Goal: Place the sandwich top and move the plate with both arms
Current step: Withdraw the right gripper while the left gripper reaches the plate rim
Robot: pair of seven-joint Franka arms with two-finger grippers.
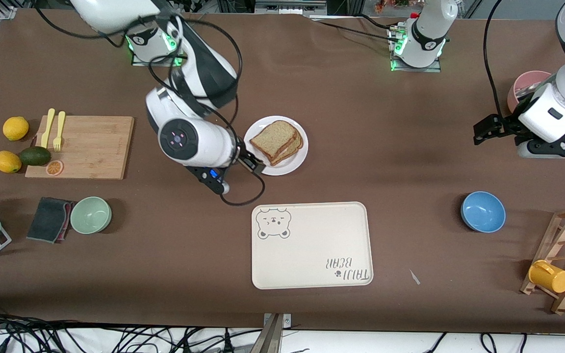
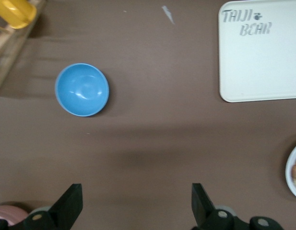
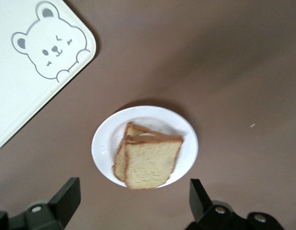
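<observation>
The white plate (image 1: pixel 287 165) sits mid-table, farther from the front camera than the tray. The sandwich top (image 1: pixel 273 137), a speckled light-brown slice, lies on it, skewed over a lower slice. My right gripper (image 1: pixel 251 164) hovers open and empty over the plate's edge toward the right arm's end. In the right wrist view the plate (image 3: pixel 107 143) and top slice (image 3: pixel 150 163) lie just ahead of my open right gripper (image 3: pixel 133 201). My left gripper (image 1: pixel 484 131) waits open and empty above bare table at the left arm's end; the left wrist view (image 2: pixel 136 206) shows only table between its fingers.
A cream bear tray (image 1: pixel 312 245) lies nearer the front camera than the plate. A blue bowl (image 1: pixel 483 211), a pink cup (image 1: pixel 525 88) and a wooden rack with a yellow mug (image 1: pixel 550 276) stand at the left arm's end. A cutting board (image 1: pixel 86 146) and a green bowl (image 1: pixel 90 214) are at the right arm's end.
</observation>
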